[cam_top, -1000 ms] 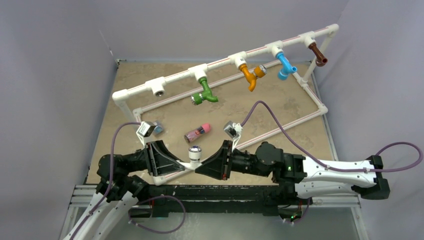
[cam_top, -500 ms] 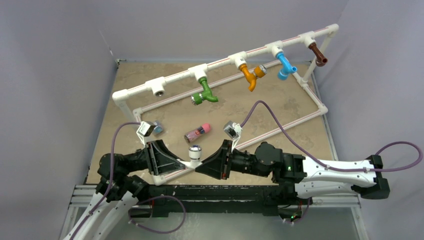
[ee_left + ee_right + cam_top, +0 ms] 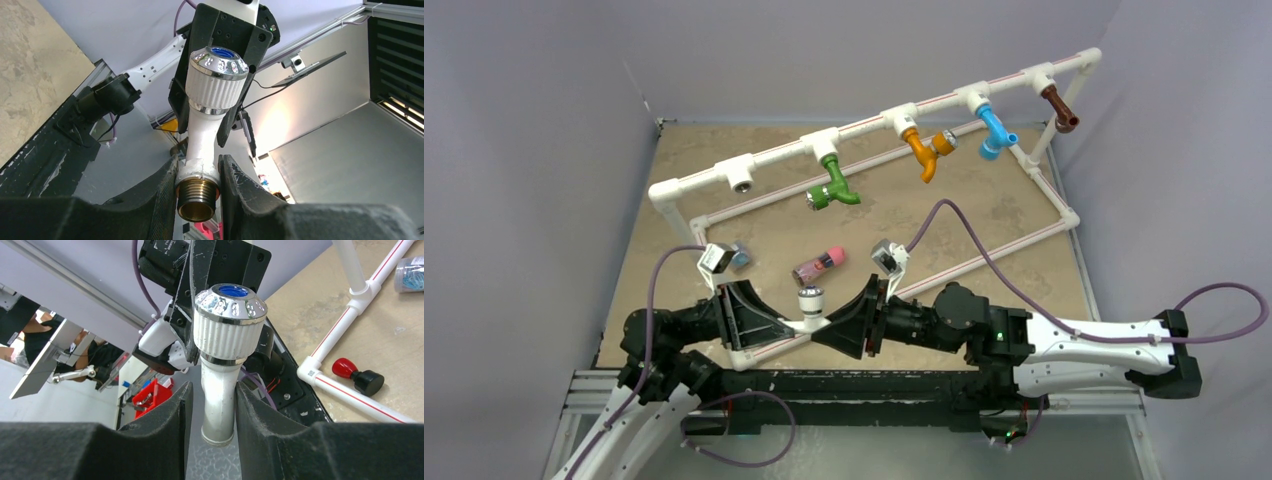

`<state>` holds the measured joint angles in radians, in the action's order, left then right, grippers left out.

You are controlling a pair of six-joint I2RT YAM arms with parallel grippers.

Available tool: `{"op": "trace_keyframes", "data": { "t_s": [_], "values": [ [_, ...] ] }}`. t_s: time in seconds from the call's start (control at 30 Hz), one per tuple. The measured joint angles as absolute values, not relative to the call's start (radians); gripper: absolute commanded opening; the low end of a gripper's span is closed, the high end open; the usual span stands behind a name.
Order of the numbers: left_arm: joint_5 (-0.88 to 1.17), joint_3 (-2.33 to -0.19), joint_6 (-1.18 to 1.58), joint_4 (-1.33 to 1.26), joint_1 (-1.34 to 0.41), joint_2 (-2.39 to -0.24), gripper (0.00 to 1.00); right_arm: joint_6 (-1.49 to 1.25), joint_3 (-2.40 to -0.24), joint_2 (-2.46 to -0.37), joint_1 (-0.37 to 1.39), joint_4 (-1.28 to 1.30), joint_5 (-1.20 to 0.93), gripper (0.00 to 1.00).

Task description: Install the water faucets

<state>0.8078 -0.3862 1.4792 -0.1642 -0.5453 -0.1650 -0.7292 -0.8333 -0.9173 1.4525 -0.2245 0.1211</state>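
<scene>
Between the two arms, above the table's near edge, is a white faucet [image 3: 812, 300] with a ribbed chrome-topped knob. My left gripper [image 3: 790, 325] is shut on its white collar just above the brass threaded end [image 3: 198, 197]; the knob [image 3: 216, 75] points up. My right gripper [image 3: 212, 402] stands open around the spout [image 3: 220, 405], with a gap on the left side. Green [image 3: 832, 190], orange [image 3: 924, 150], blue [image 3: 994, 132] and brown [image 3: 1059, 107] faucets hang from the white pipe frame [image 3: 774, 155]. The leftmost T-fitting [image 3: 742, 183] holds nothing.
A pink-capped cylinder [image 3: 818, 265] lies on the tan table inside the frame. A small clear container with blue contents [image 3: 740, 256] sits beside the left wrist camera. The frame's near pipe [image 3: 984, 258] runs under the right arm.
The right gripper's jaws have spread apart off the white faucet's spout. The left gripper keeps its hold, and the faucet's knob has shifted slightly to the left.
</scene>
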Motion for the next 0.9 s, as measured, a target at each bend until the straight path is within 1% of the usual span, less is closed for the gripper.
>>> {"op": "trace_keyframes", "data": {
  "t_s": [0.1,0.17,0.2,0.27,0.5,0.57,0.63,0.67,0.77,0.8,0.9],
  "values": [
    [0.808,-0.382,1.483,-0.17,-0.545,-0.165,0.0,-0.729,-0.833,-0.921,1.452,-0.226,0.121,0.36],
    [0.808,-0.381,1.483,-0.172,-0.545,-0.165,0.0,-0.729,-0.833,-0.923,1.452,-0.23,0.121,0.34],
    [0.808,-0.381,1.483,-0.172,-0.545,-0.165,0.0,-0.729,-0.833,-0.923,1.452,-0.23,0.122,0.3],
    [0.808,-0.381,1.483,-0.176,-0.545,-0.165,0.0,-0.728,-0.833,-0.923,1.452,-0.23,0.123,0.0],
    [0.807,-0.381,1.482,-0.187,-0.545,-0.163,0.0,-0.732,-0.83,-0.922,1.453,-0.232,0.138,0.0],
    [0.807,-0.381,1.482,-0.187,-0.545,-0.163,0.16,-0.732,-0.83,-0.922,1.453,-0.233,0.14,0.0],
    [0.807,-0.381,1.482,-0.186,-0.545,-0.163,0.28,-0.732,-0.829,-0.921,1.453,-0.233,0.142,0.0],
    [0.807,-0.381,1.481,-0.184,-0.545,-0.163,0.32,-0.731,-0.829,-0.921,1.453,-0.233,0.147,0.0],
    [0.803,-0.382,1.473,-0.159,-0.545,-0.163,0.38,-0.723,-0.829,-0.921,1.454,-0.226,0.166,0.0],
    [0.802,-0.382,1.47,-0.141,-0.545,-0.163,0.42,-0.72,-0.83,-0.921,1.454,-0.223,0.17,0.0],
    [0.801,-0.382,1.447,-0.083,-0.545,-0.163,0.59,-0.711,-0.83,-0.922,1.454,-0.22,0.192,0.0]
  ]
}}
